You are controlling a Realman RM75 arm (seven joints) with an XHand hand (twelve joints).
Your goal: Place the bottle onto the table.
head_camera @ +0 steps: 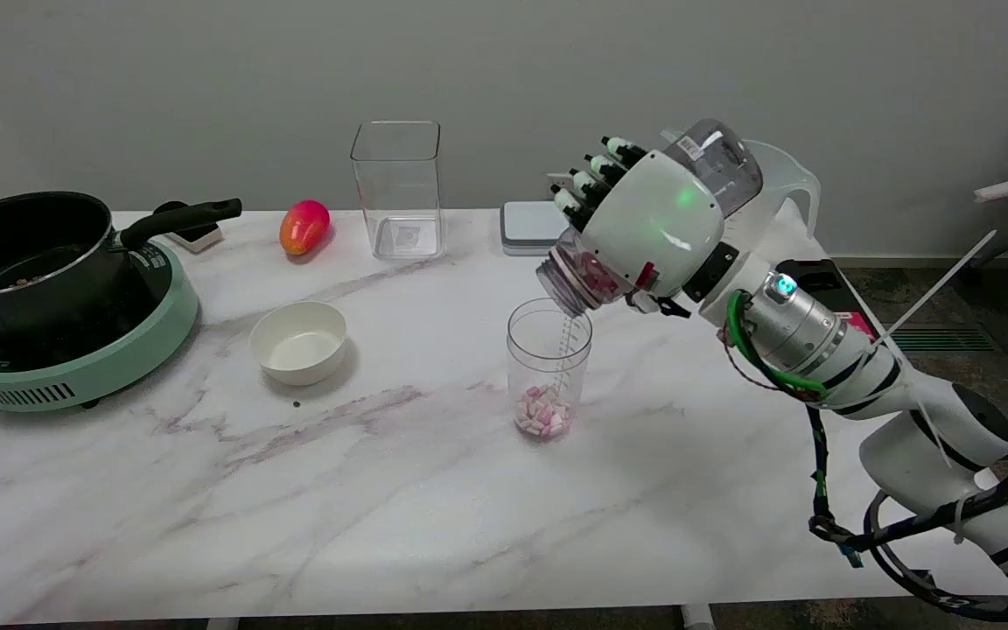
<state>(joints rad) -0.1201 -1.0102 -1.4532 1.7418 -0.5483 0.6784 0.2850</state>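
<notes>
right hand [657, 223] grips bottle [578, 278], centre-right of frame | bottle tilted, mouth down-left, above cup [549, 366] | pink-white pieces in cup | cup on table [381, 490]

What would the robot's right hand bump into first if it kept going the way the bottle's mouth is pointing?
Probably the clear plastic cup holding pink and white candies: the right hand tilts the transparent bottle down-left, mouth just above the cup's rim. Depth is unclear from one view.

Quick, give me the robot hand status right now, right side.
Right robot hand: closed around the clear bottle, holding it tilted, mouth down, above the measuring cup.
</notes>
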